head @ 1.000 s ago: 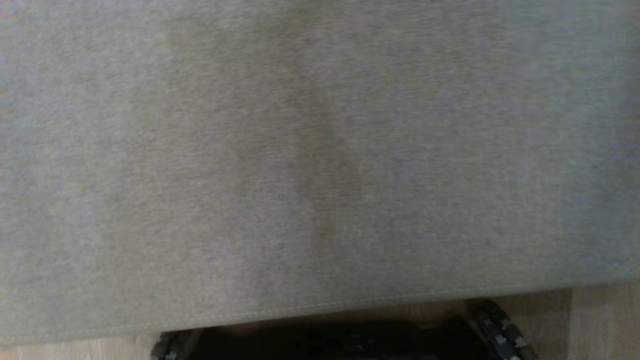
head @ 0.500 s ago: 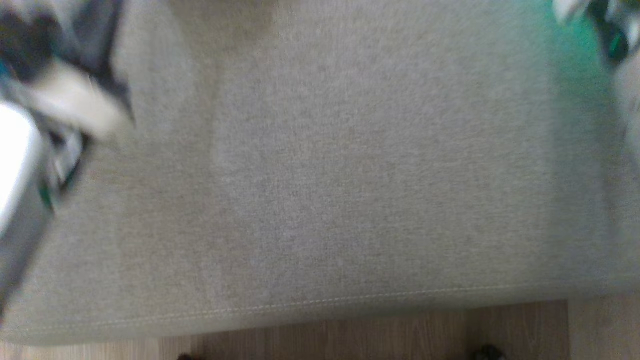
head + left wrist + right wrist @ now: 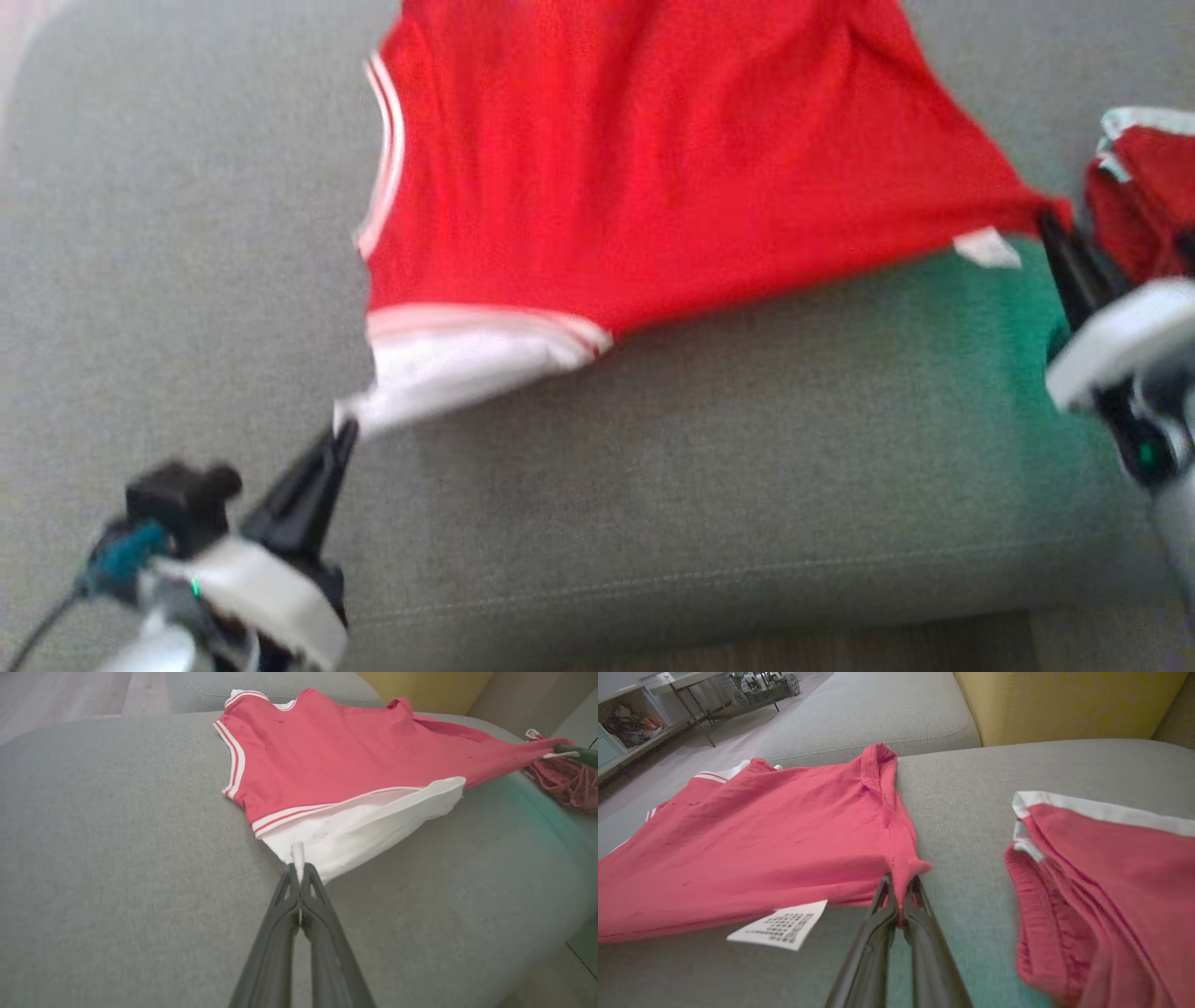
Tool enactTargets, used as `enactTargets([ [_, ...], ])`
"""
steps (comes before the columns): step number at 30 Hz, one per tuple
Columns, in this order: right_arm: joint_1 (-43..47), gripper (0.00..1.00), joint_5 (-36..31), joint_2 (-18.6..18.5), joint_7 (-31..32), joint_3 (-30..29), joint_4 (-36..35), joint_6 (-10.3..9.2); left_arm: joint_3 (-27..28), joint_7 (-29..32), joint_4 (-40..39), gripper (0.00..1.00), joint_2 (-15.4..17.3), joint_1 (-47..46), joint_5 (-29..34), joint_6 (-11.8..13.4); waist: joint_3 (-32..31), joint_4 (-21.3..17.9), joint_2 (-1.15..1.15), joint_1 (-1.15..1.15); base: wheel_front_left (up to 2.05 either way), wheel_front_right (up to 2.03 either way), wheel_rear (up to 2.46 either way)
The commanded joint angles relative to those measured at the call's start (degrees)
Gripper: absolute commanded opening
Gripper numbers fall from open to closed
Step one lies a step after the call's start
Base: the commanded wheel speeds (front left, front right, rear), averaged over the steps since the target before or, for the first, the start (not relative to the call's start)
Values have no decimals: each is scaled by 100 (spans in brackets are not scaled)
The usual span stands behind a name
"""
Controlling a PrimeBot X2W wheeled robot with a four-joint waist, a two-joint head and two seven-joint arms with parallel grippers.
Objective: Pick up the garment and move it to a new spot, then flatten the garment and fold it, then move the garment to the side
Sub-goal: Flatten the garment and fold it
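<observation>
1. Two grippers. The left gripper has its two dark fingers pressed together on the edge of the garment's white sleeve. The right gripper is clamped the same way on a red corner of that garment.
2. Two red pieces of clothing.
   - The garment is a red top with white-and-red striped trim and white sleeves. It is stretched between the two grippers and spreads away ahead of their fingertips over the grey sofa cushion.
   - A second red piece, edged with a white band, lies bunched just to the right of the right gripper and apart from its fingers.
3. One white label hangs from the garment's near edge, just left of the right gripper's fingertips.
4. One yellow cushion stands well beyond the right gripper, past the garment's far end.
5. One strip of wooden floor lies behind both grippers, on the robot's side of the cushion's stitched edge.
6. Changes in the head view.
   - A second ago it took in blurred grey cushion with a dark wheeled base along the bottom edge.
   - Half a second ago it showed blurred arm parts at the two upper corners.
   - The whole picture has shifted since then, so the camera has moved.
   - Now the garment and both clamped grippers are in it, the left at the lower left and the right at the right edge.
</observation>
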Motion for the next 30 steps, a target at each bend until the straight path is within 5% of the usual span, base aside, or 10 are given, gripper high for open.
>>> enactTargets([
  [1,287,0,4,-191,15,-150,-379,-3,270,-65,-252,0,273,24,-65,136,-202,4,0,0,0,0,0],
  [8,1968,0,-326,-29,777,-1084,-2098,-3,343,-41,-923,0,480,805,-302,584,-399,-37,0,0,0,0,0],
  [16,2896,0,-626,331,2279,-1848,-3778,-3,301,572,-1183,0,726,627,-478,534,-467,-86,0,0,0,0,0],
  [24,2365,0,-829,589,3199,-1757,-3744,-3,190,1006,-521,0,302,-408,-516,50,-425,-50,0,0,0,0,0],
  [30,1544,0,-871,807,3154,-1832,-3147,-3,170,848,293,0,-287,-1307,-348,-258,-153,-7,0,0,0,0,0],
])
